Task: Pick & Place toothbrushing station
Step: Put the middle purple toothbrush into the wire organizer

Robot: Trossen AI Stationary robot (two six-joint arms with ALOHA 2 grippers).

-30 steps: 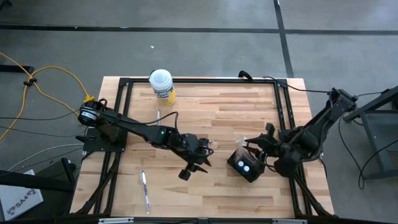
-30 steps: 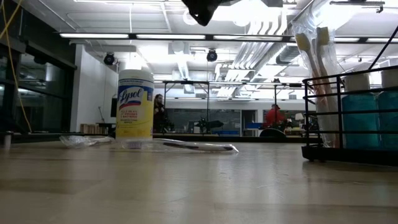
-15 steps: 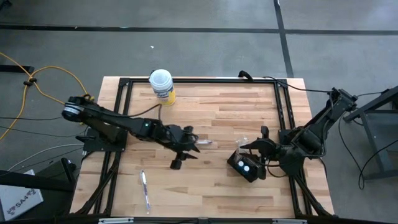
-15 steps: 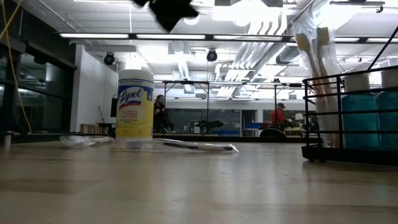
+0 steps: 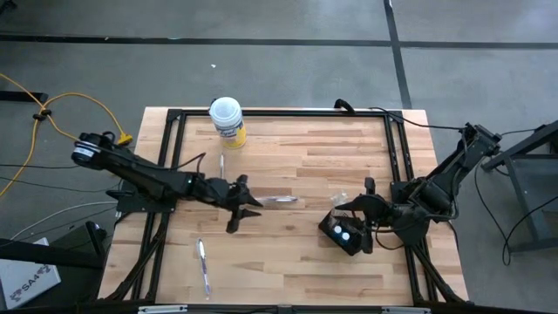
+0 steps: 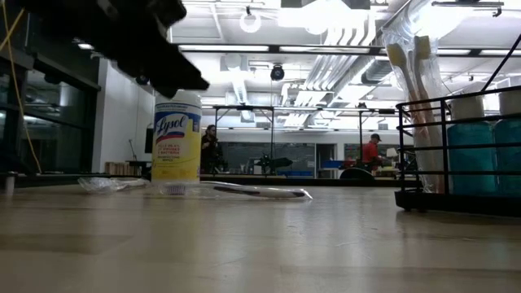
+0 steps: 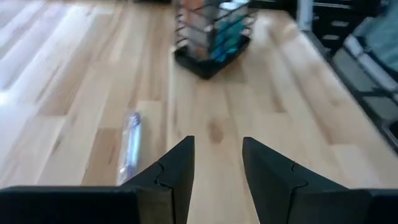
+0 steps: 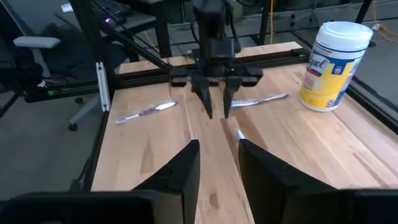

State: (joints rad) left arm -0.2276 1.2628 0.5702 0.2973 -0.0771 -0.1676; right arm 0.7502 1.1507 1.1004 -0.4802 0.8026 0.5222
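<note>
The toothbrushing station [image 5: 342, 233], a small black wire rack, is standing upright at the lower right of the overhead view, turned askew, holding blue bottles and wrapped toothbrushes.

Big open workshop space: grey concrete floor [image 5: 288, 70] with dark seams, a yellow cable [image 5: 65, 109] snaking across it. Bright strip lights [image 6: 130, 46] overhead, pipes and ducting [image 6: 342, 61] on the ceiling, glass partitions [image 6: 244, 155] at the back, white wall [image 6: 122, 122] left.

One camera looks straight down; another sits at tabletop level; both catch the yellow-labelled canister [image 5: 227, 120].
</note>
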